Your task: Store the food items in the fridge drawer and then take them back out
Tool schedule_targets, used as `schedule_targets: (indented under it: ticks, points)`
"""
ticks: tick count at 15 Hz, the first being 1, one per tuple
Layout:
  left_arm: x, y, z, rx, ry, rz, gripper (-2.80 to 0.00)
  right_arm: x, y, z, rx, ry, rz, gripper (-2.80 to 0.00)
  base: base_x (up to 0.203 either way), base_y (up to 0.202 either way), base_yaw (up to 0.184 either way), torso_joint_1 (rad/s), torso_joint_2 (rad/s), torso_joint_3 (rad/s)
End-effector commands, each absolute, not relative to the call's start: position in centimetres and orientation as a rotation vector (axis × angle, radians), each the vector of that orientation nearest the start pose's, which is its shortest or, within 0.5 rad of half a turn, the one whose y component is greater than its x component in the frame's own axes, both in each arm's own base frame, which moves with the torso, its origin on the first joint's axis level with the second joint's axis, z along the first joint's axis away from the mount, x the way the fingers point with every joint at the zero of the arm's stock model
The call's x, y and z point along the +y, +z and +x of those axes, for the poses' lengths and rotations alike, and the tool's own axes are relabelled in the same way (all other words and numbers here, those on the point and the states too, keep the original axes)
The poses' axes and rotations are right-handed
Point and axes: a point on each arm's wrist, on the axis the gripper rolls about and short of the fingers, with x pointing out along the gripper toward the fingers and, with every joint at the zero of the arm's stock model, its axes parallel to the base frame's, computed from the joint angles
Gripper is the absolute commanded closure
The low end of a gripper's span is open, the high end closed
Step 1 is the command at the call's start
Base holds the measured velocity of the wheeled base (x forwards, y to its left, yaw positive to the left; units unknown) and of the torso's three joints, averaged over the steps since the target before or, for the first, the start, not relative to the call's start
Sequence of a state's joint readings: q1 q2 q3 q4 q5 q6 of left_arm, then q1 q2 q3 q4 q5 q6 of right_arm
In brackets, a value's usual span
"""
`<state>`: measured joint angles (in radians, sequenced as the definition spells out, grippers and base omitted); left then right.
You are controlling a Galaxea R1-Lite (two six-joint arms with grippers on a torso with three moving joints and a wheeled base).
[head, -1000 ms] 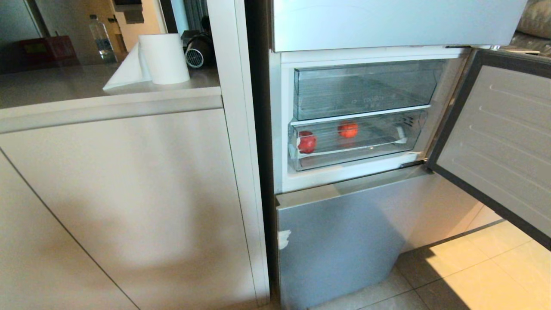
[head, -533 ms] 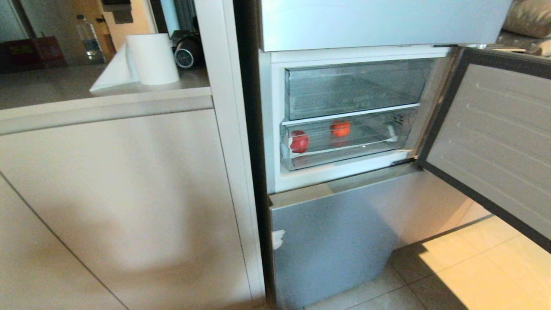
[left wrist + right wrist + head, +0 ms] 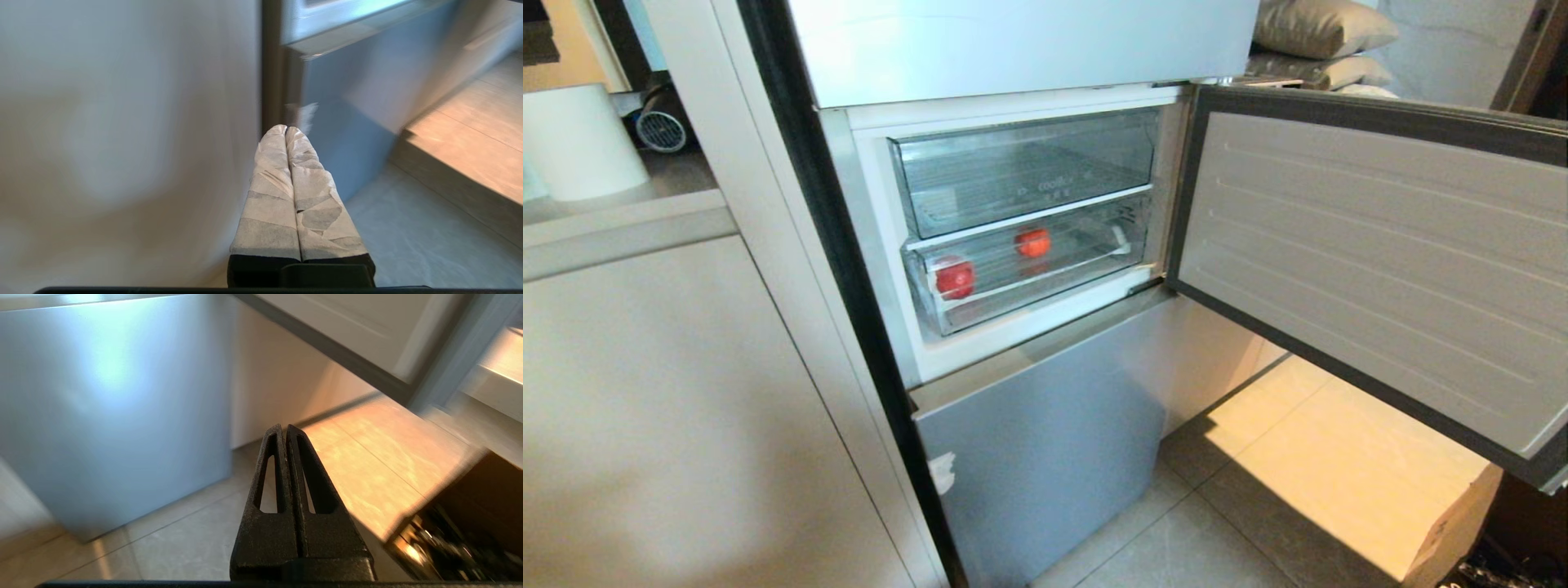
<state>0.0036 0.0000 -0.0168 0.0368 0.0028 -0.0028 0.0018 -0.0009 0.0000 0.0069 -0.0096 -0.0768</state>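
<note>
The fridge (image 3: 1045, 457) stands with its middle door (image 3: 1372, 261) swung wide to the right, and two clear drawers show inside, one above the other. The upper drawer (image 3: 1025, 167) carries small lettering on its front and holds nothing I can see. The lower drawer (image 3: 1029, 269) is pushed in, and both fruits lie in it – two red, round pieces, well apart. One fruit (image 3: 955, 278) sits at the left end, close behind the thick front lip; the other fruit (image 3: 1033, 242) rests farther back, near the middle of the ribbed floor.

Neither arm shows from the head. The left gripper (image 3: 285, 130) hangs low, its two tape-wrapped fingers (image 3: 269, 183) pressed together with nothing between them, pointing at the seam between a pale cabinet (image 3: 122, 122) and the fridge's bottom door. The right gripper (image 3: 284, 428) is likewise closed and empty – two black fingers (image 3: 269, 477) touching along their length – over the floor tiles (image 3: 367, 465) beside that same bottom door.

To the left a counter (image 3: 621, 224) bears one white paper roll (image 3: 580, 143). Two cushions (image 3: 1319, 45) are stacked beyond the open door.
</note>
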Motion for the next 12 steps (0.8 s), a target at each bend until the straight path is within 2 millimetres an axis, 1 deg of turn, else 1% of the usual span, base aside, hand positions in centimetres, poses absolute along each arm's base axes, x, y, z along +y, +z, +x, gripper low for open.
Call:
schedule_targets:
  ticks: [1,6,7,8,10,12]
  points:
    - [0.0,7.6,-2.4,0.020,0.008,-0.003,0.00,0.0,7.5,-2.3,0.008,-0.007,-0.077,0.00,0.001,0.004,-0.074,0.002,0.00,0.002]
    - [0.0,7.6,-2.4,0.020,0.008,-0.003,0.00,0.0,7.6,-2.3,0.003,-0.008,-0.054,0.00,0.000,0.000,0.000,0.000,0.00,0.000]
    - [0.0,7.6,-2.4,0.020,0.008,-0.003,0.00,0.0,8.2,-2.3,-0.012,-0.018,-0.030,0.00,0.000,0.000,0.000,0.000,0.00,0.000]
    - [0.0,7.6,-2.4,0.020,0.008,-0.002,0.00,-0.1,9.5,-2.4,-0.028,-0.041,0.006,0.00,0.000,0.000,0.000,0.000,0.00,0.000]
    - [0.0,7.6,-2.4,0.020,0.008,-0.003,0.00,-0.3,13.6,-2.3,-0.067,-0.131,0.170,0.00,0.000,0.000,0.000,0.000,0.00,0.000]
    - [0.0,7.6,-2.4,0.020,0.008,-0.003,0.00,-0.3,17.3,-1.5,-0.099,-0.243,0.305,0.00,0.000,0.000,0.000,0.000,0.00,0.000]
